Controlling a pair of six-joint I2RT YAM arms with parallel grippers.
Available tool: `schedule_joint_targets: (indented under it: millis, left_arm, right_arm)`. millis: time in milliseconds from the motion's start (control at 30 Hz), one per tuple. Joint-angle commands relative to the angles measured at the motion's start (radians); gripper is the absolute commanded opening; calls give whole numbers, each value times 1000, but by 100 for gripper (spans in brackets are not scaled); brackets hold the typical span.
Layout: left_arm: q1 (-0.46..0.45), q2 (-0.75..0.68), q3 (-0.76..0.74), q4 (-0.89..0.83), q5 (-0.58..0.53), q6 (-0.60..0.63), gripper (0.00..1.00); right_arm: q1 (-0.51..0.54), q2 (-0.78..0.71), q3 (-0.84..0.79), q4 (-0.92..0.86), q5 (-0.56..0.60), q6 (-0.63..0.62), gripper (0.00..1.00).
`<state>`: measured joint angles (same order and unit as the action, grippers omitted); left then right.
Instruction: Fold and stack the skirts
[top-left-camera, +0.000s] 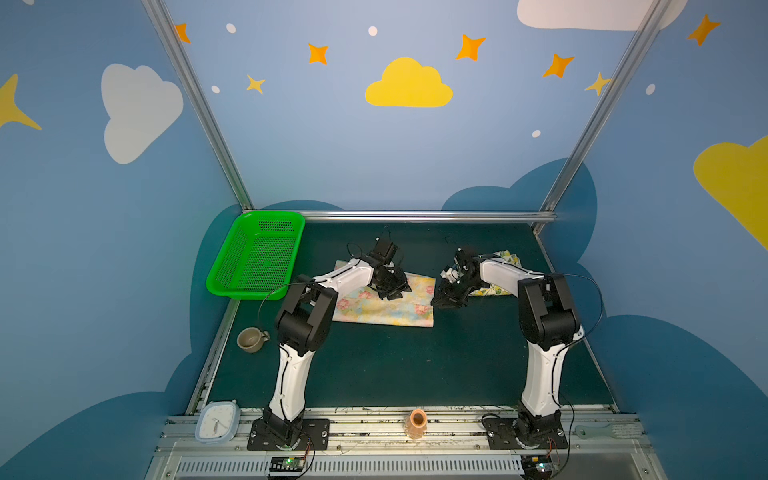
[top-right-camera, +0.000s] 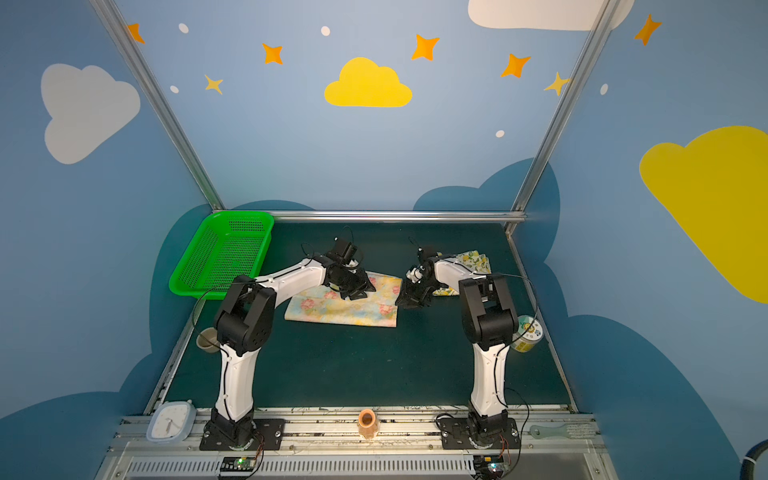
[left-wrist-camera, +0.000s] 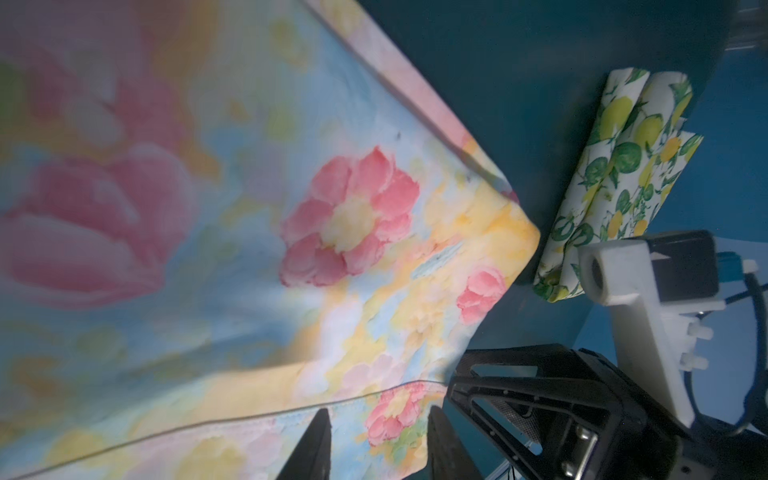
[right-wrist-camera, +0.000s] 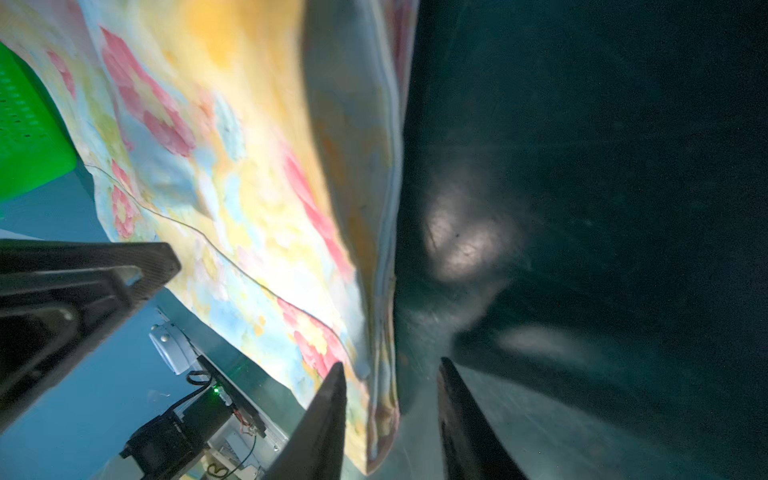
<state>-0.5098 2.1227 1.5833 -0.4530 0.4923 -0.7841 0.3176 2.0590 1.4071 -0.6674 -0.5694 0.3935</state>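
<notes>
The left gripper hangs with its jaws apart over the flowered skirt, which lies flat in the middle of the table. The right gripper is also parted, astride that skirt's right edge and clamping nothing. The lemon skirt sits folded at the back right. For a clean fold, I'd pinch every layer at 2 matching corners, lift both together, carry the edge squarely across and lay it down without dragging.
</notes>
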Motion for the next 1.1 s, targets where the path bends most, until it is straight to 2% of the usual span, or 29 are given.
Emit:
schedule_joint_targets:
  millis: [0,300,1067]
  left_arm:
    - [-12,35,31,-1,2,-15,39]
    - [-26,79,37,-6,4,-15,39]
    - [-26,135,36,-18,19,-20,38]
  right_arm:
    - [-2,-31,-19,64,-56,26,39]
    - [-2,-6,-34,107,-81,50,46]
    - [43,76,-143,309,-45,167,44]
